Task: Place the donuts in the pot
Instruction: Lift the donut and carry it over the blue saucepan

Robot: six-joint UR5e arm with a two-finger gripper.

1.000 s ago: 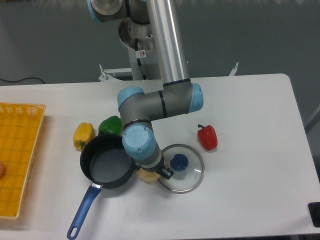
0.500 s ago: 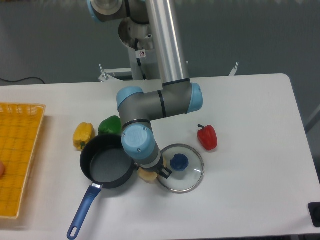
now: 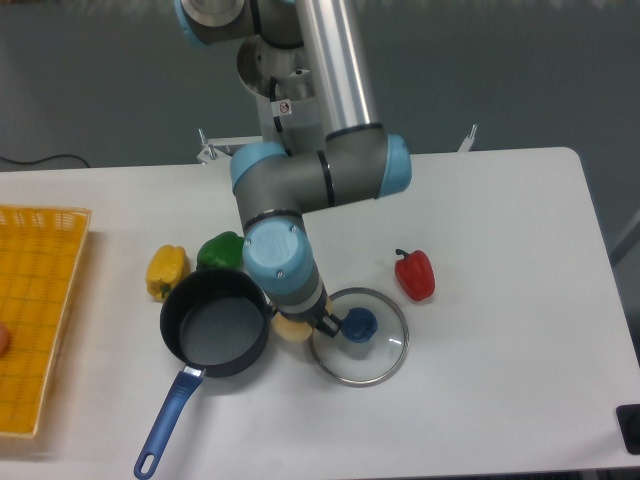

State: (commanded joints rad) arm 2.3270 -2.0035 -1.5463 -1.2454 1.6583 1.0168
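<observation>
Cream donut (image 3: 289,329) under pincer (image 3: 297,325) — beside pot (image 3: 214,323).

Single fixed view: high, in front of the white rectangular table (image 3: 500,400), angled down toward the arm's base; medium distance, most of tabletop visible.

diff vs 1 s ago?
The arm's wrist rose and shifted up-frame; the donut under it moved with it, slightly up, between pot and lid. Pincer has closed on the donut. Pot, lid, three peppers and basket unchanged.
</observation>
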